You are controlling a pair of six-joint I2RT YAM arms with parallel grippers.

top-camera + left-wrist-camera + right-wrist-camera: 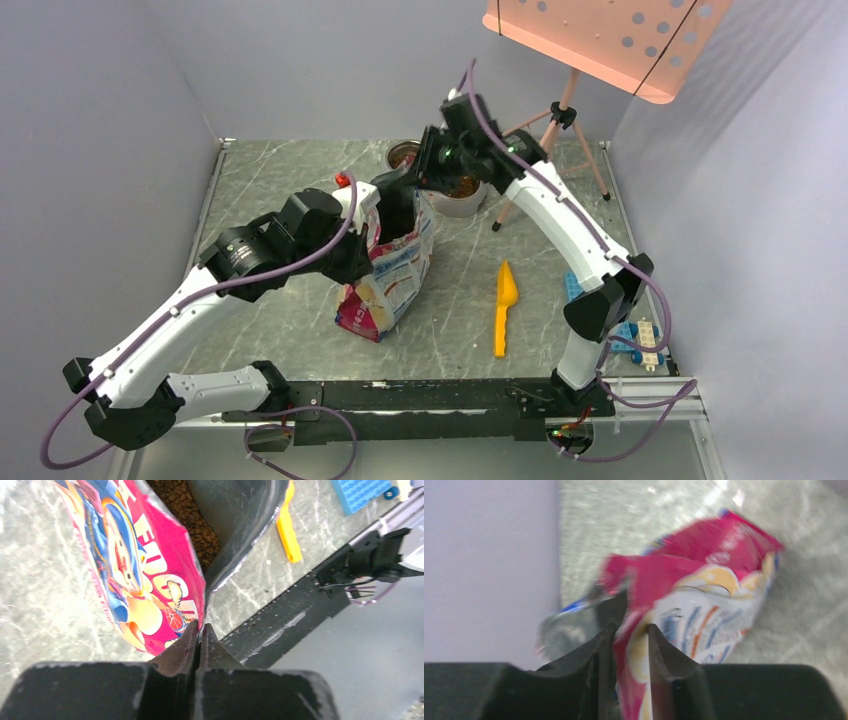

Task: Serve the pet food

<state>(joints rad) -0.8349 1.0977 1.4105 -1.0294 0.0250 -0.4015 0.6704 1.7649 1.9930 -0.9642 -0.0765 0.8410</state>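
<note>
Left wrist view: left fingers [182,650] are pinching together on the rim of the bag [145,565]. Kibble [197,527] is sitting inside the open bag. Right fingers [659,650] are standing slightly apart, with the bag's other rim running between them. Yellow scoop [505,305] is lying on the surface [300,330] near the bag, not touching it.

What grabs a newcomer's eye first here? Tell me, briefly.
The pink printed bag stands open at centre, dark kibble showing inside. The left gripper pinches its rim, and the right gripper straddles the opposite edge. A yellow scoop lies flat to its right.
</note>
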